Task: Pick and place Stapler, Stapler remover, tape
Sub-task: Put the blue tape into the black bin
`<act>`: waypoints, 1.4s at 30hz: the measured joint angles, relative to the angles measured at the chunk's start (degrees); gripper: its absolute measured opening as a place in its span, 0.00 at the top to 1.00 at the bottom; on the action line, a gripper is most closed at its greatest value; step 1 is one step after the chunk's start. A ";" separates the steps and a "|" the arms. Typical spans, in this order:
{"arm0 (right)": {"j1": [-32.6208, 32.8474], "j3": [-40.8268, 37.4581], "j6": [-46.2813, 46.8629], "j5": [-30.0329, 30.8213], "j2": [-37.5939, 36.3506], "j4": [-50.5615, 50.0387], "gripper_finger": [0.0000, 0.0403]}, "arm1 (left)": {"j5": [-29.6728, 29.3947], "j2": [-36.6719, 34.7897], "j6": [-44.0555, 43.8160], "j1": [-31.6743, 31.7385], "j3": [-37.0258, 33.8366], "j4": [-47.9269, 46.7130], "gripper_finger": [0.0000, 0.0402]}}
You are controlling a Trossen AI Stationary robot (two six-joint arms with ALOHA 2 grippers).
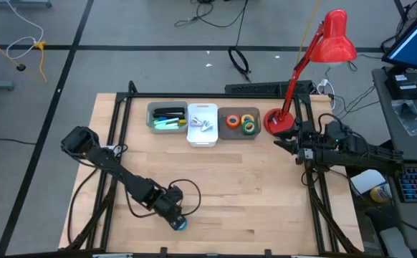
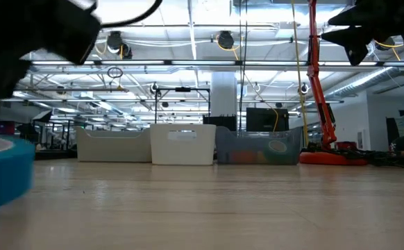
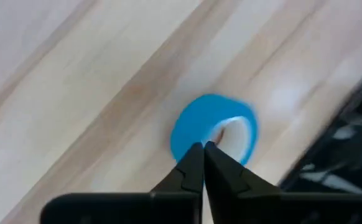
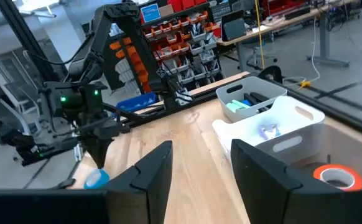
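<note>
Near front edge of counter (image 1: 216,186), left of centre: left end effector (image 1: 178,219) sits directly over blue tape roll (image 1: 180,223). Left wrist view shows its fingers (image 3: 193,171) pressed together, tips meeting above the roll (image 3: 213,130), just at its pale centre. Not gripping anything. Roll lies flat on the wood, hole up; in low view it fills the left edge of frame (image 2: 4,170), resting on counter surface.

Right end effector (image 1: 284,143) is at right side of counter, beside red lamp base (image 1: 278,122), raised off the surface. Fingers (image 4: 147,171) partly open per right wrist view, nothing between them.

Back row, three bins side by side, touching or nearly so:
- grey bin (image 1: 151,118), leftmost: holds green and black items, can't ID from these views.
- white bin (image 1: 202,137), middle: small pale/purple items inside, too small to ID.
- brown bin (image 1: 223,132), rightmost: orange roll (image 1: 233,121), yellow roll (image 1: 248,119), green roll (image 1: 249,127), all lying inside, close together.

Stapler: can't pick it out w/ certainty in any view.

Red desk lamp (image 1: 335,39) stands at back right corner, head leaning out past counter edge.
</note>
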 joint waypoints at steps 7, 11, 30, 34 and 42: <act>0.00 -0.83 0.89 0.02 0.27 0.08 0.61 | -3.74 -1.14 2.02 1.39 -0.04 -2.34 0.99; -0.02 -2.20 1.11 0.00 0.37 -0.07 0.61 | -3.72 -1.26 1.64 1.27 -0.01 -1.99 0.96; 0.00 -6.10 1.13 0.00 0.32 5.90 0.61 | -4.07 -1.68 2.74 0.56 0.00 3.07 0.80; 0.00 -6.10 1.13 0.00 0.33 5.86 0.61 | -4.04 -1.57 2.71 0.51 0.00 3.22 0.82; 0.00 -6.12 1.13 0.00 0.34 5.81 0.61 | -3.99 -1.55 -0.85 0.52 0.00 3.21 0.77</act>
